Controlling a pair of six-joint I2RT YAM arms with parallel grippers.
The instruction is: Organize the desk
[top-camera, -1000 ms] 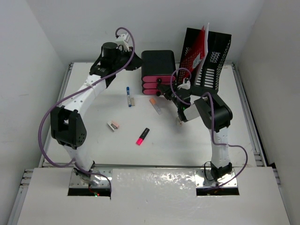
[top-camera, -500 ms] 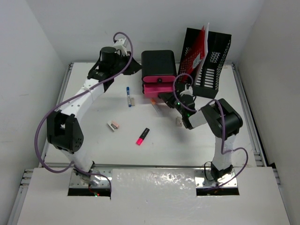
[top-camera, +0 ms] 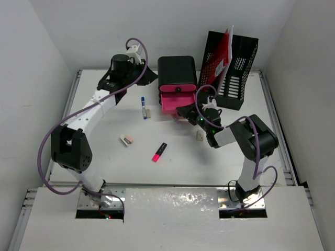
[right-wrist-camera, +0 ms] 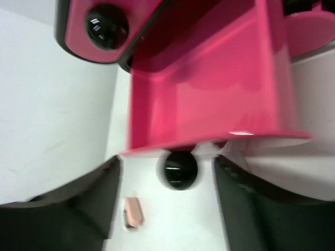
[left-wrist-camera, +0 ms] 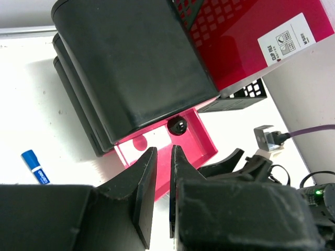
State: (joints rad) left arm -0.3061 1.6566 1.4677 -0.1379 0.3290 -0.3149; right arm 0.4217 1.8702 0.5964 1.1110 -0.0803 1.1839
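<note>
Straddling the open pink drawer by its knob, centre frame, with right end effector spread. Hovering at the drawer unit, left end effector pressed together and empty, perhaps bracing it. Beneath, filling mid-frame: tabletop.

L arm arches up, reaches to far side; L pincer all but closed, thin slit betw. fingers. R arm elbow bent, reaches fwd-left, low; R pincer spread wide, jaws well apart.
</note>
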